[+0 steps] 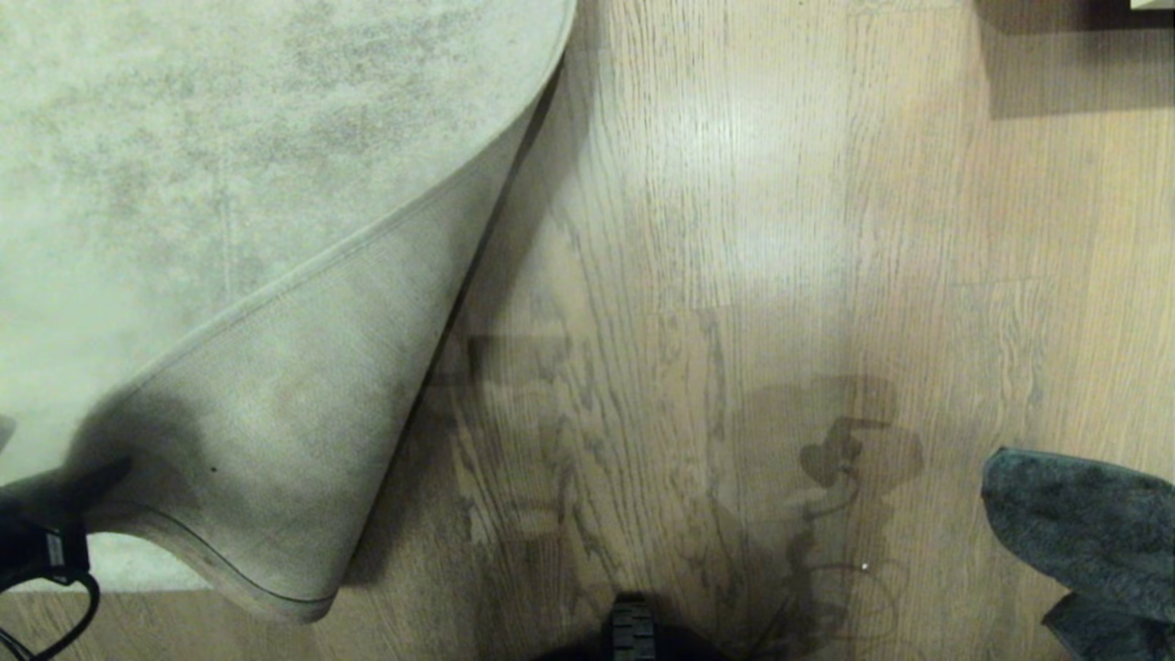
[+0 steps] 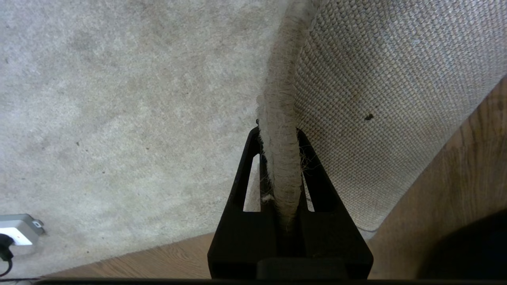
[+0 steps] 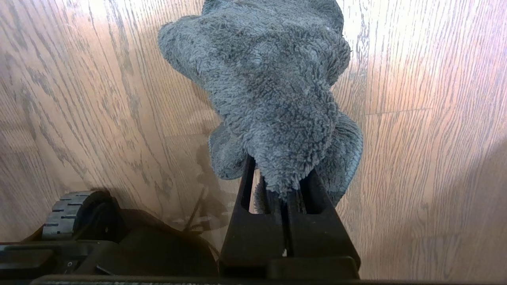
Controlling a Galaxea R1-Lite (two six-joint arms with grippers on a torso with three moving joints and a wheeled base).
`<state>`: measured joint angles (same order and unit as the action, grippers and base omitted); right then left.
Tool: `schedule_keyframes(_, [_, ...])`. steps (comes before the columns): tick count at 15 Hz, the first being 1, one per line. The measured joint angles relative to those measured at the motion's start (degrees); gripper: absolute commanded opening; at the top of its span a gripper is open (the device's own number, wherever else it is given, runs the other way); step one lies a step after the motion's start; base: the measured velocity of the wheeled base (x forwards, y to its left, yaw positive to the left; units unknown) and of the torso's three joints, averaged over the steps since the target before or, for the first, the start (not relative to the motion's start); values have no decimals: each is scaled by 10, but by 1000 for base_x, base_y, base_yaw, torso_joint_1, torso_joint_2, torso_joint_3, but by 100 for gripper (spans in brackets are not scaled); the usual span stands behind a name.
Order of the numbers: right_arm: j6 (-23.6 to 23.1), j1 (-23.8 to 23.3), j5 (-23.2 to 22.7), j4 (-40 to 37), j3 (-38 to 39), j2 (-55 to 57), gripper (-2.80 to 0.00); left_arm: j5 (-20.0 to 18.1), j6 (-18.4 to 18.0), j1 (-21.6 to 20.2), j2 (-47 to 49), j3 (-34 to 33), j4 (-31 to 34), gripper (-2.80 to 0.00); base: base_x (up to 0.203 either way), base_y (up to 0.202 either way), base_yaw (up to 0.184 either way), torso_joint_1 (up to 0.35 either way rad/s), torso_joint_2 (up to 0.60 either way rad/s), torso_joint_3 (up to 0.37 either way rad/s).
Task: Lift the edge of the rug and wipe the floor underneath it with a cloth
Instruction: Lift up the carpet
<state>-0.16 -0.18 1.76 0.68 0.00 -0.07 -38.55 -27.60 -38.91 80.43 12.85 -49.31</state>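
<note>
The pale grey-beige rug (image 1: 184, 165) fills the head view's left, its near corner folded back so the woven backing (image 1: 303, 404) faces up. My left gripper (image 2: 278, 138) is shut on the rug's bound edge (image 2: 279, 99); the arm shows at the head view's lower left (image 1: 41, 551). Bare wood floor (image 1: 734, 275) lies beside the lifted flap. My right gripper (image 3: 277, 178) is shut on the dark grey-teal cloth (image 3: 269, 79), which hangs over the floor (image 3: 416, 138). The cloth (image 1: 1083, 532) also shows at the head view's lower right.
A white power strip (image 2: 18, 229) with a dark plug lies on the rug near its edge. A wheel of my base (image 3: 65, 215) and a dark base part (image 1: 633, 629) sit close by. A dark object casts shadow at the far right (image 1: 1074, 55).
</note>
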Motion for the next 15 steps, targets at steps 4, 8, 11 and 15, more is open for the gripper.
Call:
schedule_keyframes(4, [0, 0, 0, 0, 0, 0, -280, -1, 2, 2, 1, 7, 0, -280, 0, 0, 0, 0, 0, 0])
schedule_keyframes(8, [0, 0, 0, 0, 0, 0, -280, -1, -1, 5, 16, 34, 0, -280, 0, 0, 0, 0, 0, 0])
schedule_keyframes(11, [-2, 0, 0, 0, 0, 0, -280, -1, -3, 15, 47, 63, -17, -280, 0, 0, 0, 0, 0, 0])
schedule_keyframes(15, [-33, 0, -19, 0, 0, 0, -280, -1, -1, 24, 109, 63, -120, -280, 0, 0, 0, 0, 0, 0])
